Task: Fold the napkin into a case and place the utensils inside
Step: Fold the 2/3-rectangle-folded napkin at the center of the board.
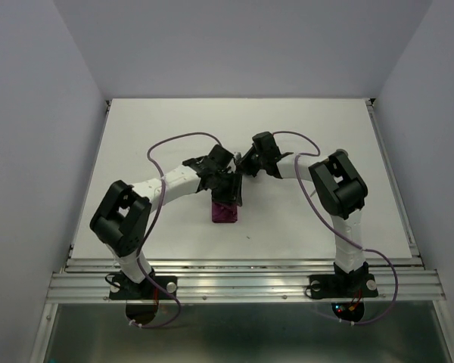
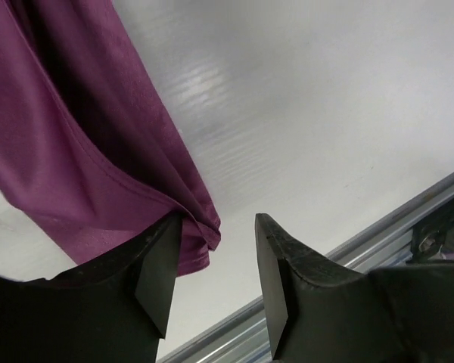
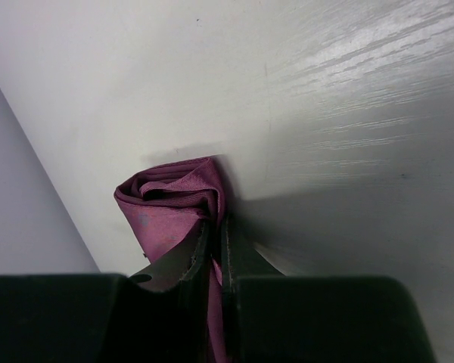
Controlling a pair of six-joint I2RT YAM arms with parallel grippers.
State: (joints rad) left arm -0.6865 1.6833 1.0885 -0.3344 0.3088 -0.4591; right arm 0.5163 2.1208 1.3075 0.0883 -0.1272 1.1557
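The plum-purple napkin [image 1: 225,212] lies folded in a long strip on the middle of the white table. My right gripper [image 1: 242,168] holds its far end, the jaws shut on a fold of the cloth [image 3: 170,200] in the right wrist view [image 3: 217,223]. My left gripper [image 1: 231,189] is right beside it, over the napkin. In the left wrist view its jaws stand open [image 2: 219,227]. The napkin [image 2: 76,136] runs past the left finger [image 2: 155,272], with its corner just at that finger's tip. The utensils are out of view.
The white table [image 1: 136,151] is enclosed by pale walls on the left, right and back. A metal rail [image 1: 242,276] runs along the near edge and also shows as the rail [image 2: 408,219] in the left wrist view. Purple cables loop over both arms.
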